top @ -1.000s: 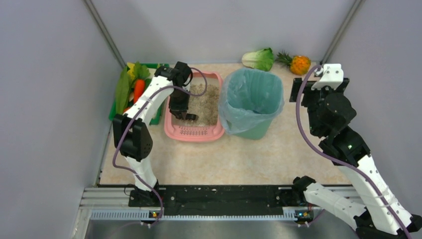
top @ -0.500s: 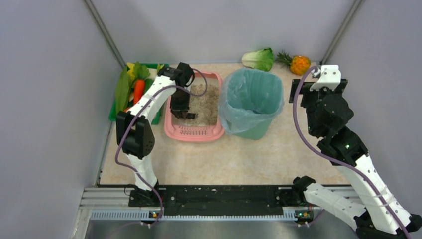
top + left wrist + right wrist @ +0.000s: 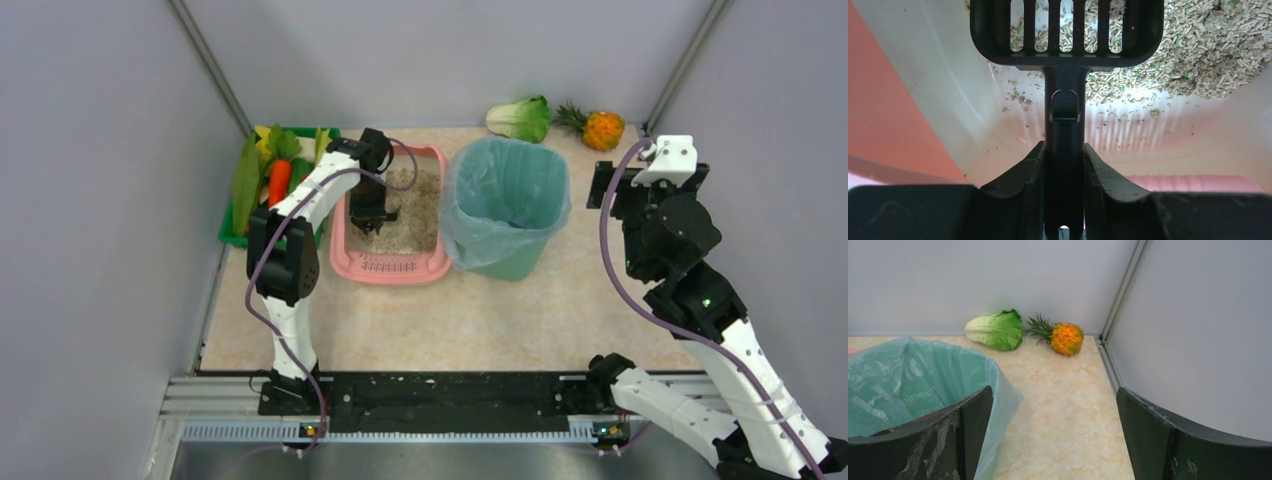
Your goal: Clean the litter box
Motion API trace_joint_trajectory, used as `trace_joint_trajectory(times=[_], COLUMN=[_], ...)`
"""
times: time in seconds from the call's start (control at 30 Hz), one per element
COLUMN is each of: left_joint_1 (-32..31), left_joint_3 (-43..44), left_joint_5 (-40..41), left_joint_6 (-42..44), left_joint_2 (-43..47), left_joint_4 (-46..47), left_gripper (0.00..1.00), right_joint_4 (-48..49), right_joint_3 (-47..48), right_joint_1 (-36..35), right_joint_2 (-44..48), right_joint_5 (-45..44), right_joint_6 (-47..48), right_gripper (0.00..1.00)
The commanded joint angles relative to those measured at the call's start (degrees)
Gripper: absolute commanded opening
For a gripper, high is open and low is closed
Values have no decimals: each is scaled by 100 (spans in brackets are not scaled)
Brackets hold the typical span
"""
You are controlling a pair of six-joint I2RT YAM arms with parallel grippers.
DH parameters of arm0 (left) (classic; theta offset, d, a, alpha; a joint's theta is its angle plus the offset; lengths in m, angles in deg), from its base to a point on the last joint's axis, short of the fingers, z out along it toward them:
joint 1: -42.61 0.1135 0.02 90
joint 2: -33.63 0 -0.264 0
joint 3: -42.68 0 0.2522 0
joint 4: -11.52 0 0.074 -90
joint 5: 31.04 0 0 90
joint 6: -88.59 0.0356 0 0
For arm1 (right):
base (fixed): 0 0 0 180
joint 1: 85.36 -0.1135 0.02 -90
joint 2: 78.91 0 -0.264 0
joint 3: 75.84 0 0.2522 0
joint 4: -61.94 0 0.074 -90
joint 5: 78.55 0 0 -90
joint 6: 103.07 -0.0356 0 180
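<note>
Scoop (image 3: pixel 1066 30) in left tool (image 3: pixel 1064 156), beside litter box (image 3: pixel 390 268) wall.

The light in here is soft and even. On the table (image 3: pixel 480 320), the bin (image 3: pixel 520 262) and the arms throw only faint, fuzzy-edged shadows, and the overhead view is clear, if a touch soft. Up close, the black scoop (image 3: pixel 1066 60) and the left gripper (image 3: pixel 1064 170) are dark, nearly featureless shapes. The litter (image 3: pixel 1168 55) behind them is crisp, and the litter box (image 3: pixel 933 70) wall glares almost white. The right gripper (image 3: pixel 1053 440) looms dark and slightly blurred, while the lettuce (image 3: pixel 995 330) and pineapple (image 3: pixel 1066 338) stay sharp.
</note>
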State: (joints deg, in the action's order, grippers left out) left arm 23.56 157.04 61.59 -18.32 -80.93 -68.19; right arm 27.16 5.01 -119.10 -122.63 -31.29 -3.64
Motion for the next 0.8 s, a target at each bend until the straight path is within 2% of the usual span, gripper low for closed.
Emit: trace_joint_trajectory(times=[0.0,0.37,0.77], left_joint_1=[95,354,349], left_joint_3=[-62,-294,-811], left_joint_5=[66,375,266], left_joint_6=[-135,-180,-136], left_joint_2=[-103,-200,-186], left_joint_4=[563,1366,2133], left_gripper=[0,0,0], right_joint_4=[85,108,118], right_joint_3=[-41,-105,-170], right_joint_1=[-32,-38,-40], right_joint_2=[53,1,49], right_joint_5=[-112,-130,-146], right_joint_6=[41,85,50], right_gripper=[94,94,94])
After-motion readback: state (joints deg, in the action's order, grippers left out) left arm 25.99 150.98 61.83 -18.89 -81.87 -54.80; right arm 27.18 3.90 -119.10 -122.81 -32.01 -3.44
